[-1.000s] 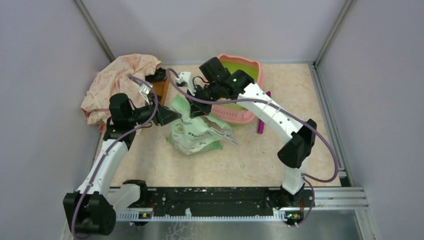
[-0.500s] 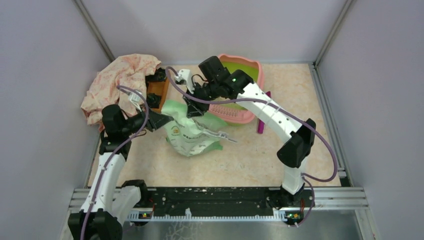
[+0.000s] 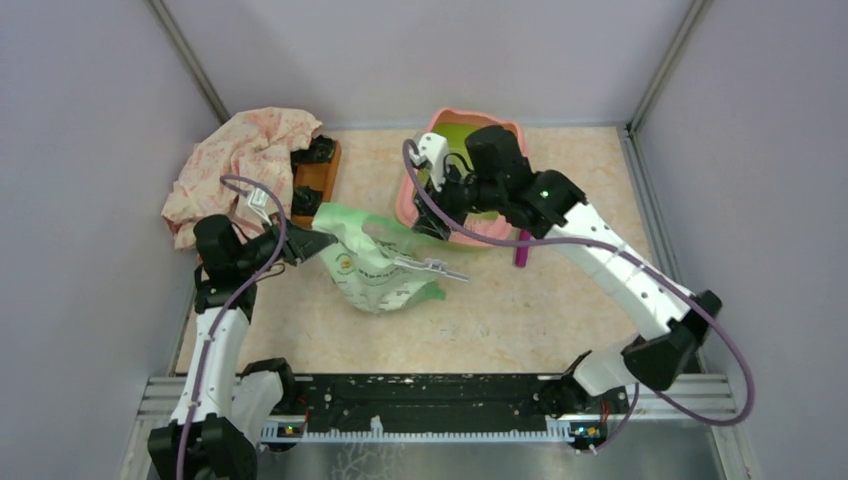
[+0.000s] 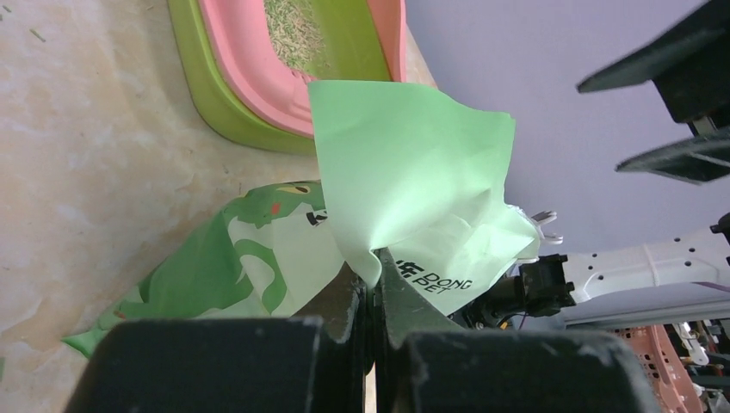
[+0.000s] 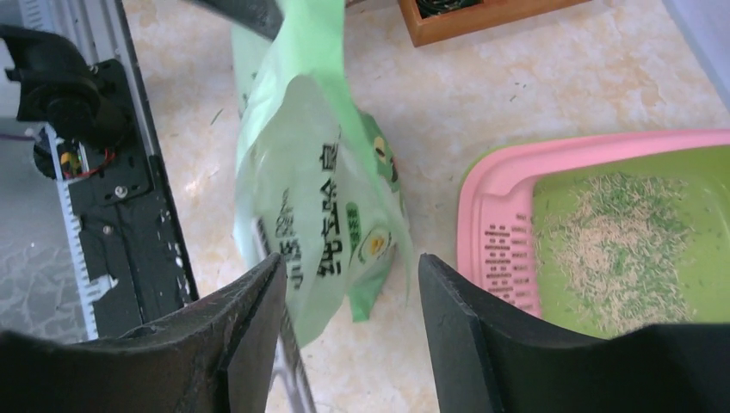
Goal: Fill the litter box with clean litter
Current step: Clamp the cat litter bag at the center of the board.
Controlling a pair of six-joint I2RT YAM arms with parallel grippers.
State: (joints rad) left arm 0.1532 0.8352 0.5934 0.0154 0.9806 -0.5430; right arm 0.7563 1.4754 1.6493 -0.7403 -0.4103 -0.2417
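- Left arm: rises from its base at the near left corner and bends inward at the elbow, with the forearm pointing toward the table's centre.
- Left gripper: jaws pressed together on an upper corner of the light green printed bag. The left wrist view shows the film pinched between the fingertips and fanning out above them.
- Right arm: stretched far forward from the near right base in a long arc, its wrist over the near left part of the litter box.
- Right gripper: jaws stand apart with nothing between them. The bag and the box rim lie below, not touched.
- Litter box, a rectangular plastic tray with a rounded pink rim, a slotted pink ledge and a lime-green inside: stands at the far side of the table, right of centre, just beside the bag.
- Clean litter, small pale beige granules: spread thinly over the green floor of the box, and the floor shows through.
- Bag: lies slumped at mid-table, its gripped corner lifted toward the left.
- Magenta plastic scoop: on the table against the box's near right side.
- Pink patterned cloth: bunched in the far left corner, beside a brown wooden tray holding dark items too small to identify.
- Surface: beige marbled tabletop, with a metal rail along the near edge.
- Room: plain pale lilac-grey walls on three sides.
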